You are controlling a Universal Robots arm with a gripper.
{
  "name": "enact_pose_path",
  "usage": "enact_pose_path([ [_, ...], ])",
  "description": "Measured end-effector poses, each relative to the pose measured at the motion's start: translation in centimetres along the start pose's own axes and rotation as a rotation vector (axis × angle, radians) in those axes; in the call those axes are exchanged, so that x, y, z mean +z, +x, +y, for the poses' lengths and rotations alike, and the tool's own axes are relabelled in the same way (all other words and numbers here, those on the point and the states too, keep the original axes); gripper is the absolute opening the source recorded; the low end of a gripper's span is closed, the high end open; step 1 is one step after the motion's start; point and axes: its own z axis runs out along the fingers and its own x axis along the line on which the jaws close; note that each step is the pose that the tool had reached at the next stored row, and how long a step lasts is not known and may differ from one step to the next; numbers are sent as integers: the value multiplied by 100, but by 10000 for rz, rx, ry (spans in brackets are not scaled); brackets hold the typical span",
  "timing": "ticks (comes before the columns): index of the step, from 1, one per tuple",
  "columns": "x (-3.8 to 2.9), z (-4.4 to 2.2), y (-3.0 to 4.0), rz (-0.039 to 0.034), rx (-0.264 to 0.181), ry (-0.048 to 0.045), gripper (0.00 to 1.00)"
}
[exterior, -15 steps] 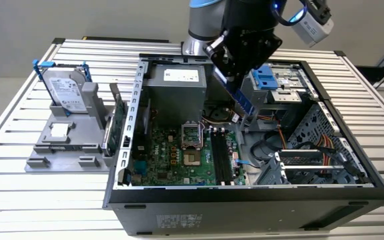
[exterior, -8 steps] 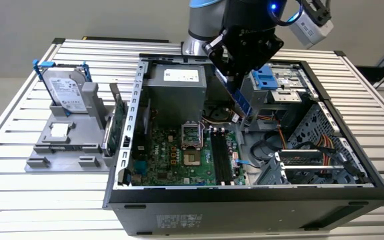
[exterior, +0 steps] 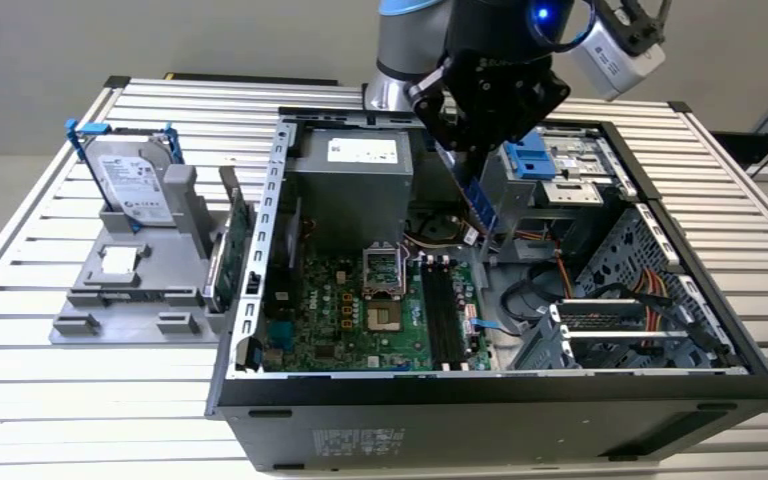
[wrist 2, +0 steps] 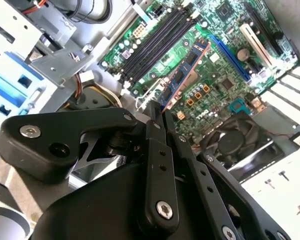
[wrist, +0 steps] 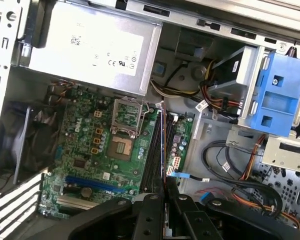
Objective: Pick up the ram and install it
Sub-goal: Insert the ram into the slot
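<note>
Hanging over the open computer case (exterior: pixel 491 420), the gripper (exterior: pixel 460 150) is seen pressed together on the ram (exterior: pixel 480 205), which is pinched partway along its length between the black fingers (wrist 2: pixel 155 132). The bluish strip is held on edge and slanted downward inside the case, with its lower end over the green motherboard (exterior: pixel 344 310), close to the black memory slots (exterior: pixel 444 310). Whether the strip touches the board cannot be told.

In the second wrist view the ram (wrist 2: pixel 185 72) is shown reaching out from the gripper (wrist 2: pixel 158 111), with its dark chips and copper-coloured edge visible, beside the slots (wrist 2: pixel 155 45). In the first wrist view the ram (wrist: pixel 163 150) is seen edge-on as a thin line, lined up along the slots (wrist: pixel 152 150) and rising out of the gripper (wrist: pixel 165 192).

A grey power supply (exterior: pixel 351 165) is mounted at the far wall of the case. Outside the case, toward the exterior view's left, a hard drive (exterior: pixel 137 180) in a blue frame is stood upright on a grey stand (exterior: pixel 131 290), and a green card (exterior: pixel 224 265) is propped on edge just beside the case wall. Everything is set on a slatted table (exterior: pixel 37 370).
</note>
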Motion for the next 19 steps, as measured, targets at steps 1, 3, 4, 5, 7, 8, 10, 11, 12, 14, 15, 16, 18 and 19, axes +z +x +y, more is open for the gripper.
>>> enact_pose_path([
  [1, 0, 0, 0, 1, 103, 1, 0],
  [3, 0, 0, -1, 5, 294, 6, 0],
  [4, 0, 0, -2, 6, 397, 7, 0],
  [5, 0, 0, -2, 8, 493, 9, 0],
  [7, 0, -1, -3, 11, 685, 13, 0],
  [8, 0, -1, -3, 12, 779, 14, 0],
  [10, 0, -1, -4, 15, 958, 18, 0],
  [11, 0, -1, -5, 17, 1041, 20, 0],
  [12, 1, -1, -5, 17, 1122, 21, 0],
  [14, 0, -1, -5, 20, 1260, 24, 0],
  [15, 0, -1, -5, 22, 1319, 25, 0],
  [16, 0, -1, -5, 23, 1363, 26, 0],
  [18, 0, -1, -5, 24, 1391, 26, 0],
  [19, 0, -1, -6, 24, 1391, 26, 0],
])
